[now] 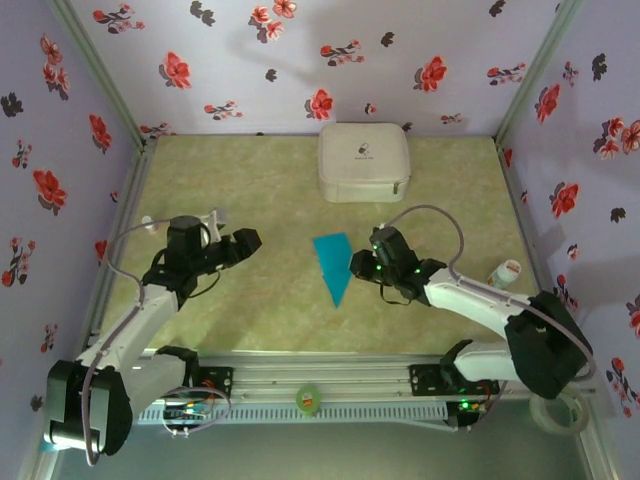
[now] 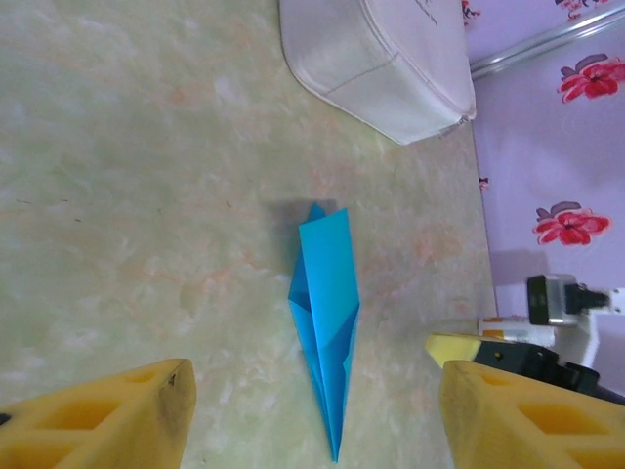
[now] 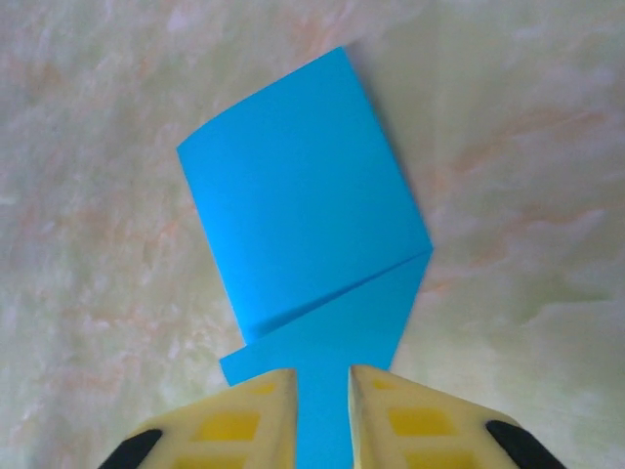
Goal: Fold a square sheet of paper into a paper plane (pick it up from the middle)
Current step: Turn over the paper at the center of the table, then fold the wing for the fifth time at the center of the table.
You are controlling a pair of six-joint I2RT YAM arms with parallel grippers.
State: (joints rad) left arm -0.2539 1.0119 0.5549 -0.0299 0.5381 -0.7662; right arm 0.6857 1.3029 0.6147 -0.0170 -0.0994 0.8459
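Currently the plane lies flat near the middle of the table, a slim turquoise dart whose broad end sits toward 12 o'clock and whose tip aims at about 6 o'clock in the top view. From the left wrist we see its layers: a long centre fold with a wing lapping over it, and a faint shadow past the blunt end. From the right wrist we see a squarish upper flap lying over a lower layer that juts out on the left side, and a strip of that blue paper runs down between the yellow fingers. The right claw meets the plane's edge at its 3 o'clock. Its jaws stand almost together, with a narrow gap where the paper shows, and we cannot tell whether they pinch the paper or merely straddle it. The left claw hovers at the plane's 9 o'clock, well apart from it and released, its fingers spread wide with the plane lying on the table ahead of them. At about 12 to 1 o'clock from the plane, near the back wall, sits the white case, apart from the paper. A small white container with a red band stands at 3 o'clock, close to the right wall, beyond the right arm.
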